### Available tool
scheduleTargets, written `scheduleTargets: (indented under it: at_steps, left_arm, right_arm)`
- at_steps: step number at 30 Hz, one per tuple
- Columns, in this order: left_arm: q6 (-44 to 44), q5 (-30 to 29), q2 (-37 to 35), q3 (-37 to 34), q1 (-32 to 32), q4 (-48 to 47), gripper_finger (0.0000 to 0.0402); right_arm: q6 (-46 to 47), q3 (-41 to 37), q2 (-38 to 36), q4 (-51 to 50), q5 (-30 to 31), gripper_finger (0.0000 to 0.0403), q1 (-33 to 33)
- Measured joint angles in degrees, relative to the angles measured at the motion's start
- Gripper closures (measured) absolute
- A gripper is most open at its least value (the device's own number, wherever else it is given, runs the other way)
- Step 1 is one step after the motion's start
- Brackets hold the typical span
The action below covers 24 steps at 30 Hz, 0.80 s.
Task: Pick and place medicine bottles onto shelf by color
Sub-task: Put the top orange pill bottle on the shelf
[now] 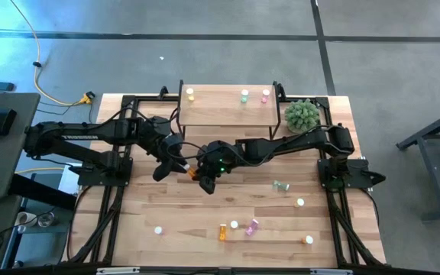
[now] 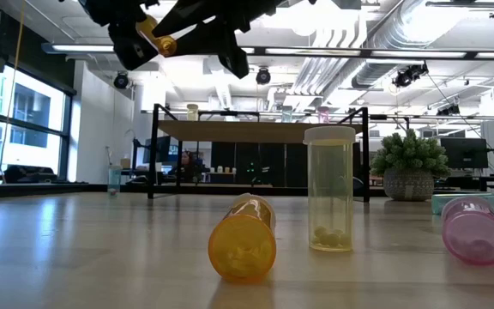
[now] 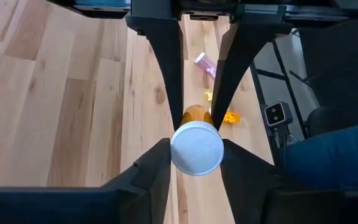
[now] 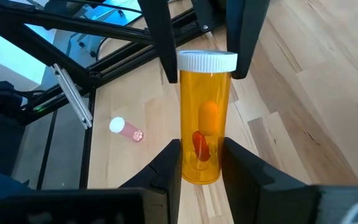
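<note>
**Both grippers gripping one orange bottle**

The orange bottle [image 4: 205,118] is hanging above the tabletop [image 1: 166,206], before the shelf [image 1: 228,107]. The right gripper [image 4: 201,163] is clamping its base; the left gripper [image 3: 196,163] is pinching its white cap, which the overhead view is showing.

The right tool [image 4: 201,163] grips the lower end of an orange bottle [image 4: 204,134], its fingers pressed against both sides. Two dark fingers [image 4: 157,37] of the left tool pinch the bottle's white cap [image 4: 207,61] from the far side. Beyond, a small pink bottle [image 4: 127,129] lies on its side on the wooden bench [image 4: 303,93].
</note>
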Motion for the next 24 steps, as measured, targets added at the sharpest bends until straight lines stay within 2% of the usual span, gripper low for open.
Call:
scheduleTargets:
  at_steps: [10, 20, 24]
  left_arm:
    - [0.0, 0.02, 0.0, 0.0, -0.02, 0.51, 0.0288]
    - [0.04, 0.0, 0.0, 0.0, -0.02, 0.65, 0.029]
    - [0.43, -0.28, 0.0, 0.0, 0.11, 0.49, 0.0291]
  right_arm:
    - [-0.41, 0.0, 0.0, 0.0, -0.27, 0.0316, 0.0]
    - [-0.42, 0.0, -0.1, -0.45, 0.31, 0.0225, -0.33]
    - [0.34, 0.0, -0.76, -1.84, -0.22, 0.0201, -1.12]
